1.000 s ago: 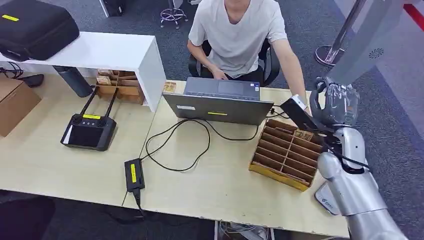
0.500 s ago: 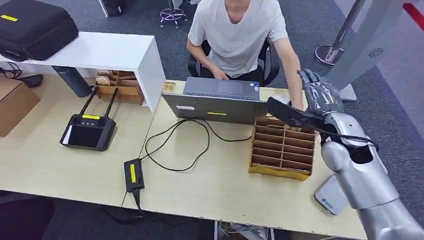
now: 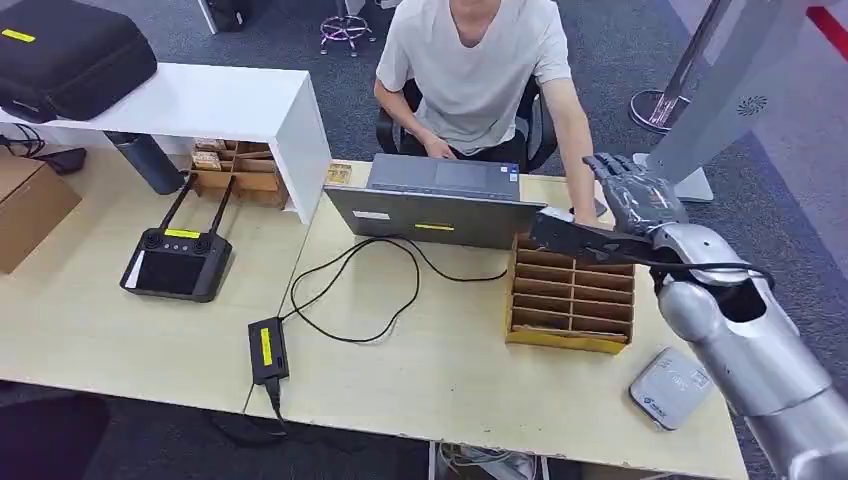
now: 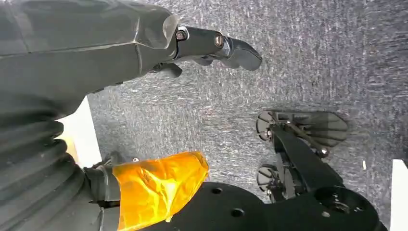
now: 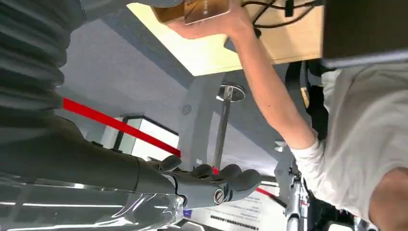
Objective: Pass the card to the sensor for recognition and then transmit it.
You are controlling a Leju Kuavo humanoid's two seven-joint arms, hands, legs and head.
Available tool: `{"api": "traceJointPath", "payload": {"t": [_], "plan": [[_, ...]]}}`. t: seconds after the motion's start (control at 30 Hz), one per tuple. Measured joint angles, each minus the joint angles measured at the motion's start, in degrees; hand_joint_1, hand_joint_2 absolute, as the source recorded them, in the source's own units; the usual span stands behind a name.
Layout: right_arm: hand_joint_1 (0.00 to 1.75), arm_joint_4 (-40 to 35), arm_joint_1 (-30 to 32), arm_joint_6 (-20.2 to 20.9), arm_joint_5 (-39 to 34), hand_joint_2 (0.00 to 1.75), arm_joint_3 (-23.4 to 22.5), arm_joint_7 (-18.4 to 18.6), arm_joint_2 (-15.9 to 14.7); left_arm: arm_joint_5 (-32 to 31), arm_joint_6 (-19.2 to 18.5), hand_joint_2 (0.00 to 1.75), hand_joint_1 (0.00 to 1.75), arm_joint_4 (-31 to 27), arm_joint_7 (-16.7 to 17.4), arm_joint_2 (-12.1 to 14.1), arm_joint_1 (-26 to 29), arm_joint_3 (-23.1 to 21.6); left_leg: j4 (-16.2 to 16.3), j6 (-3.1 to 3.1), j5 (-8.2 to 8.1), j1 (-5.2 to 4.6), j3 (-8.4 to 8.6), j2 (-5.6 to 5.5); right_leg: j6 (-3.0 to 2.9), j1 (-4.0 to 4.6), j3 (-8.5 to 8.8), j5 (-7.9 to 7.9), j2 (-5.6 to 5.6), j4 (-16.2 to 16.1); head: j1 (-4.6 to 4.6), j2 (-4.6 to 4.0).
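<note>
My right hand (image 3: 640,195) hovers with spread fingers over the far edge of the yellow compartment box (image 3: 570,295), close to the person's hand (image 3: 585,212). The right wrist view has that hand (image 5: 211,185) with straight fingers and nothing in them. Beyond it, the person's hand (image 5: 216,26) holds a tan card-like thing (image 5: 204,7) at the table edge. The white sensor pad (image 3: 672,388) lies near the table's front right corner, below my forearm. My left hand (image 4: 231,45) hangs over grey carpet, fingers extended, holding nothing.
A person sits behind an open laptop (image 3: 440,200) at the far side. Cables and a black power adapter (image 3: 268,350) lie mid-table. A black controller (image 3: 175,265), a white shelf (image 3: 220,105) with a black case (image 3: 70,50) and a cardboard box (image 3: 30,205) stand to the left.
My right hand sank a little and turned clearly, staying near the box's far edge beside the person's hand. The forearm cleared the sensor pad. The yellow box now lies squarer to the table.
</note>
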Motion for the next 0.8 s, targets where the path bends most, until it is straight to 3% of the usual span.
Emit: {"api": "traceJointPath", "payload": {"t": [0.2,0.47,0.8], "plan": [[0.00,0.6,-1.9,3.8,-1.6,1.75,2.5,1.9,-0.4,0.3,0.2,1.75,0.00,-0.1,0.0,0.0,-0.3,0.3,0.0,0.00,0.00,0.01,0.01,0.01,0.00,0.01,-0.02,0.00,0.00,0.0,-0.02,0.00],[0.00,-0.2,-2.8,4.4,-3.0,1.75,6.1,1.9,-3.6,1.6,0.0,1.75,0.00,-0.2,-0.4,0.0,0.1,0.9,0.0,0.00,0.00,0.00,-0.01,0.01,0.00,0.00,-0.02,0.00,0.04,0.0,0.00,0.00],[0.00,-3.0,-3.3,6.0,-4.0,1.75,8.6,3.5,-4.1,1.9,0.2,1.75,0.00,-0.2,-0.4,0.1,0.1,1.6,0.0,0.00,0.00,0.01,0.00,0.02,0.00,0.01,-0.03,0.00,0.03,0.0,-0.02,0.00]]}}
